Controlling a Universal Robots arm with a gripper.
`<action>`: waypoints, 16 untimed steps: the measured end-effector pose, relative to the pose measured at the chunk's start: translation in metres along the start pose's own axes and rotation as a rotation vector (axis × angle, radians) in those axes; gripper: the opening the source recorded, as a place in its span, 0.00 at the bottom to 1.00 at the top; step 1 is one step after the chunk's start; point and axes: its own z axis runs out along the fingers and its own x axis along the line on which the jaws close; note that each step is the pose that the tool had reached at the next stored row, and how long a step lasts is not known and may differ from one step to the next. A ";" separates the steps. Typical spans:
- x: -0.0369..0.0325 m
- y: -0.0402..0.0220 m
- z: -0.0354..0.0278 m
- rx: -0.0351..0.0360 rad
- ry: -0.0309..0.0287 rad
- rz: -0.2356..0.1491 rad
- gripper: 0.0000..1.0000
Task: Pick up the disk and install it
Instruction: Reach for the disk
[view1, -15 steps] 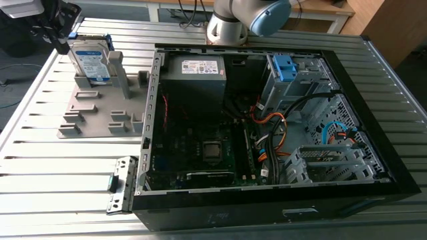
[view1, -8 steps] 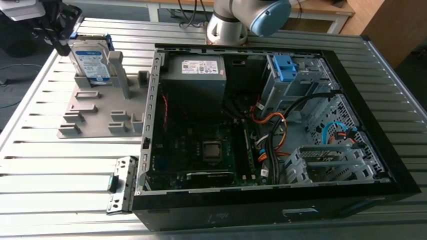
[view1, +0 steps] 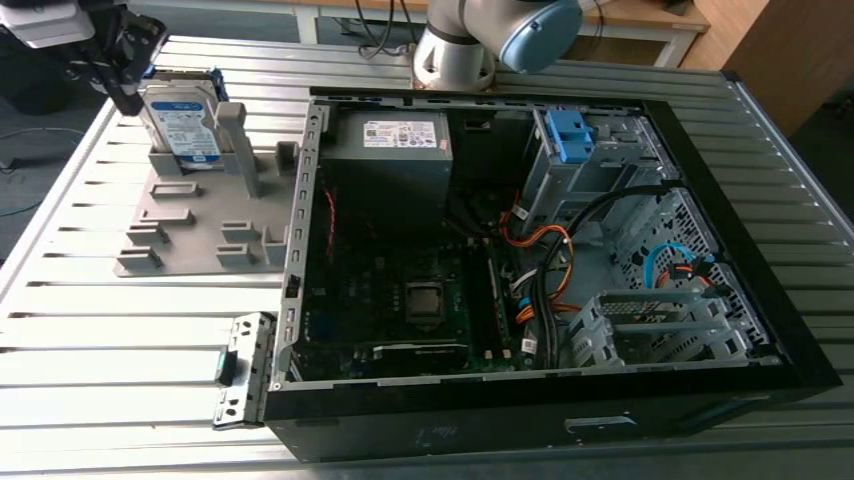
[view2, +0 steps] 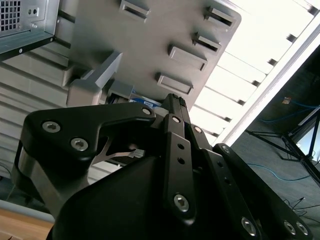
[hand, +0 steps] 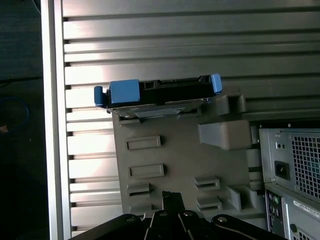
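Disk (view1: 180, 122) stands upright in its grey rack (view1: 187, 240), ten o'clock from the open case (view1: 534, 425); the empty hand (hand: 172, 196), seemingly pinched narrow, could topple it by clipping its edge.

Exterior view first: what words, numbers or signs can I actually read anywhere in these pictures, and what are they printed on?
Nothing can be read as text.
White-and-blue label on the disk: print too small to read.
White sticker on the grey box inside the computer: print too small to read.
Pale strip label on the computer case, first wrist view: blurred, unreadable.
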 end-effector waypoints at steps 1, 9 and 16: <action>0.0000 0.0000 0.0006 -0.0001 0.0000 0.000 0.11; 0.0005 0.0056 0.0049 0.0008 -0.0001 0.000 0.11; 0.0019 0.0217 0.0078 0.0034 -0.0003 0.000 0.11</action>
